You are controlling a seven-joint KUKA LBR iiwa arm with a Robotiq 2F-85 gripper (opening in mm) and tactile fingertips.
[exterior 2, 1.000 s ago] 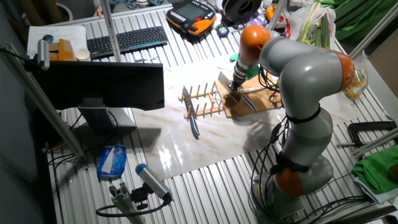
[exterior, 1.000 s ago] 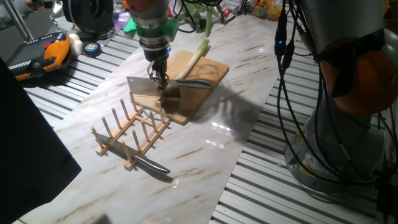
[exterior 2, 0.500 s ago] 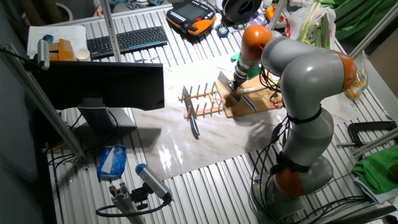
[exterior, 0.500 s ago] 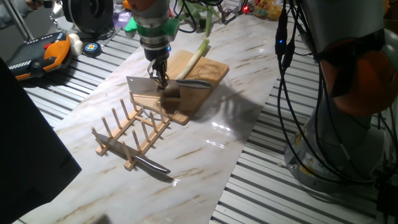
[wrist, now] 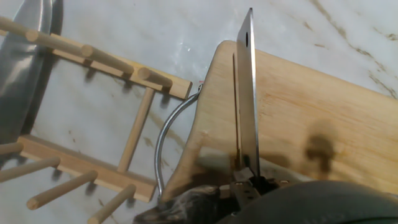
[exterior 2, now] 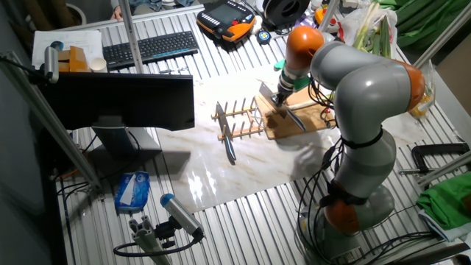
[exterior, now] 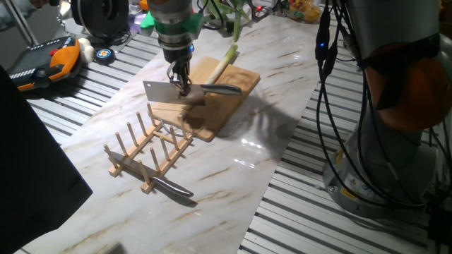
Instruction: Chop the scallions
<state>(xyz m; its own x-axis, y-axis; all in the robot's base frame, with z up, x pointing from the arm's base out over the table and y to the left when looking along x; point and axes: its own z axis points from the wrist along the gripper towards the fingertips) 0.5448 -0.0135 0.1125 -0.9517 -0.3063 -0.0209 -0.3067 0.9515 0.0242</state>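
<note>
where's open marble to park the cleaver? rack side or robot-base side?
Robot-base side: bare marble between the cutting board, the loose knife and the slab's edge. Crowded: the wooden rack sits close against the board, and the gripper holds the cleaver over it, scallion beneath.

One scallion point(exterior: 224, 59) lies flat and whole along the board point(exterior: 233, 92) under the cleaver, its creamy white end on the wood. The stalk shades to light green and its leafy tops run off past the board's edge onto the table point(exterior: 282, 85).
</note>
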